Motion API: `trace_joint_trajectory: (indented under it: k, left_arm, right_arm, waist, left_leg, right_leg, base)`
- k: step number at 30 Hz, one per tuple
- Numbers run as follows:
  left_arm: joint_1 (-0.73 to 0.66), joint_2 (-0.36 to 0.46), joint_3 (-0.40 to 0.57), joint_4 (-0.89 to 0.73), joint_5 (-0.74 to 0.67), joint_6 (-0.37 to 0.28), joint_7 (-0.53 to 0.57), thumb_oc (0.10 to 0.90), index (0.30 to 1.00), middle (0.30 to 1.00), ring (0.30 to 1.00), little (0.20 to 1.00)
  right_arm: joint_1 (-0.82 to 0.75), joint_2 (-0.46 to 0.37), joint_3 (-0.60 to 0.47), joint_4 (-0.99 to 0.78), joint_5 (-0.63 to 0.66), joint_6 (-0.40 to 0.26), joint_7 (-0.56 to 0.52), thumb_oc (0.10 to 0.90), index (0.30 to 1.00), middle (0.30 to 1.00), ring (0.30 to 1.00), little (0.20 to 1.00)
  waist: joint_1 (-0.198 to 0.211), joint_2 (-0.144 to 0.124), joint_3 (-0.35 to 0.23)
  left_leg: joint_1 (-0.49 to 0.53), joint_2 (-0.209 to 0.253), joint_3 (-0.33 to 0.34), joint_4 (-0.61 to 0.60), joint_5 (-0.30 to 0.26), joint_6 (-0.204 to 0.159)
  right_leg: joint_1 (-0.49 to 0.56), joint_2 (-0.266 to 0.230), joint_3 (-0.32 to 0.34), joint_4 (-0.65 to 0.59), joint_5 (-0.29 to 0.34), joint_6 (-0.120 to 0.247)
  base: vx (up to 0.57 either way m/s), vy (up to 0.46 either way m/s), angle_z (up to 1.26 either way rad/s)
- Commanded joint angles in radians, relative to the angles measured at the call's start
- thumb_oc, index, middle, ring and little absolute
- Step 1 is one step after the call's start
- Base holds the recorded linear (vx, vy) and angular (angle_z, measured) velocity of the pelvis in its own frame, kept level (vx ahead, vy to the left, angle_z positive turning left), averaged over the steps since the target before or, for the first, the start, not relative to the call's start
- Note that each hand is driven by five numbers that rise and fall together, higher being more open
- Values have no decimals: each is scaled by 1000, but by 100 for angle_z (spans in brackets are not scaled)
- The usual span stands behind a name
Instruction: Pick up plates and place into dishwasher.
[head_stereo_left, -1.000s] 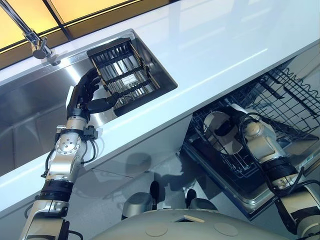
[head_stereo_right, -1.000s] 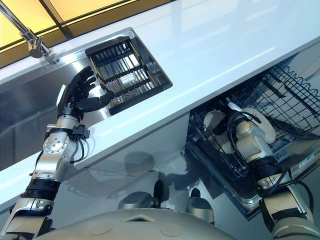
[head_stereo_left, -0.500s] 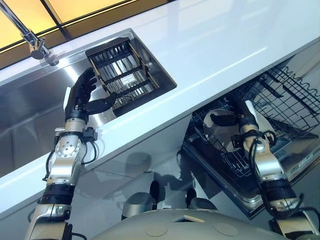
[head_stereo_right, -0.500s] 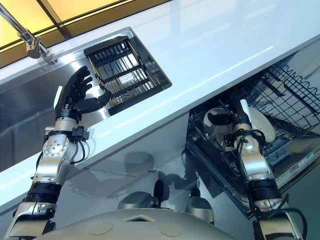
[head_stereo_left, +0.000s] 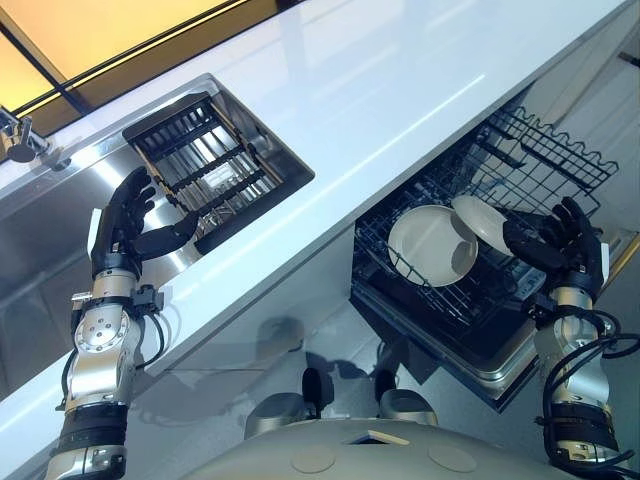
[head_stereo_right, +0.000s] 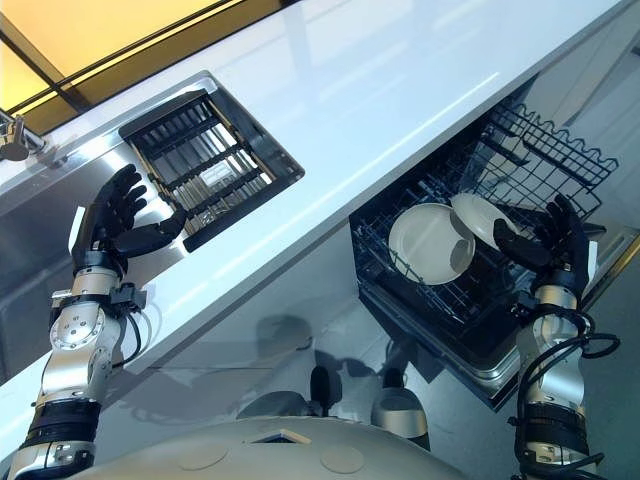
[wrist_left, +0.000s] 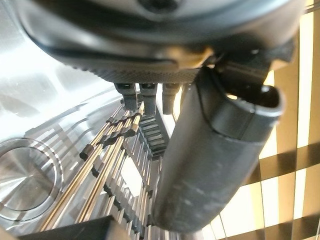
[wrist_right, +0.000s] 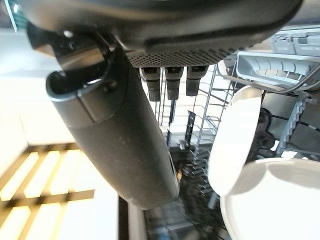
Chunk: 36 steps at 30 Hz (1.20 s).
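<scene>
Two plates stand in the dishwasher rack (head_stereo_left: 470, 290): a big plate (head_stereo_left: 430, 245) and a small plate (head_stereo_left: 478, 222) that leans just behind it. The right hand (head_stereo_left: 555, 243) is beside the small plate with fingers spread and holds nothing. The left hand (head_stereo_left: 125, 222) is over the sink (head_stereo_left: 50, 230), also released, near the empty sink rack (head_stereo_left: 205, 170).

I think the small plate can slip or knock the big one if the right hand brushes it while it pulls away.

The right wrist view shows the small plate on its edge, apart from the thumb; the eye views do not make this gap clear.
</scene>
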Motion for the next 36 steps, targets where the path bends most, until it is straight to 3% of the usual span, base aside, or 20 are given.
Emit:
trace_joint_trajectory:
  k: [1,6,11,21,25,27,30,36]
  left_arm:
    - [-48,42,5,71,-57,-84,2,800,900,900,900,900]
    - [-80,57,-14,95,-111,-74,23,800,900,900,900,900]
    - [-110,51,-30,105,-154,-73,55,800,900,900,900,900]
    - [-221,68,-82,77,-333,-122,139,800,900,900,900,900]
    - [-274,73,-117,58,-342,-143,176,800,900,900,900,900]
    - [-294,76,-124,44,-354,-146,187,800,900,900,900,900]
    - [-319,84,-129,30,-363,-149,191,800,900,900,900,900]
    - [-332,89,-126,18,-364,-144,184,800,900,900,900,900]
  right_arm:
    - [-86,-36,-65,-22,93,-161,-32,800,900,900,900,900]
    - [-110,-57,-59,74,197,-127,11,800,900,900,900,900]
    - [-136,-115,-38,169,175,-130,38,800,900,900,900,900]
    - [-301,-254,12,307,162,-121,2,800,900,900,900,900]
    - [-398,-285,39,323,165,-76,-25,800,900,900,900,900]
    - [-437,-294,56,337,231,-52,20,800,900,900,900,900]
    - [-484,-281,77,351,431,16,179,800,900,900,900,900]
    - [-516,-237,90,340,668,45,322,800,900,900,900,900]
  waist:
    - [6,10,-58]
    - [0,33,-49]
    - [-1,58,-29]
    - [17,116,95]
    - [24,139,151]
    - [28,146,174]
    - [35,148,208]
    - [47,131,232]
  left_leg:
    - [-24,-34,14,85,-136,24]
    - [-29,-43,19,115,-147,25]
    - [-50,-50,19,170,-158,25]
    - [-249,-63,4,344,-163,20]
    - [-331,-73,0,391,-161,16]
    - [-364,-80,-4,408,-159,15]
    - [-411,-90,-12,435,-156,18]
    - [-452,-96,-19,470,-160,20]
  right_leg:
    - [-125,39,-28,211,-137,11]
    - [-135,31,-22,244,-152,4]
    - [-162,15,-15,318,-179,-6]
    - [-375,-7,-31,565,-248,-71]
    - [-469,-13,-42,652,-269,-91]
    - [-506,-15,-44,686,-278,-98]
    - [-564,-18,-50,743,-290,-109]
    - [-606,-22,-51,803,-310,-115]
  base:
    - [61,-23,-14]
    - [96,-5,-9]
    - [124,-6,-1]
    - [-59,-33,2]
    - [-161,5,3]
    - [-139,13,5]
    - [-110,10,0]
    - [-18,-9,-4]
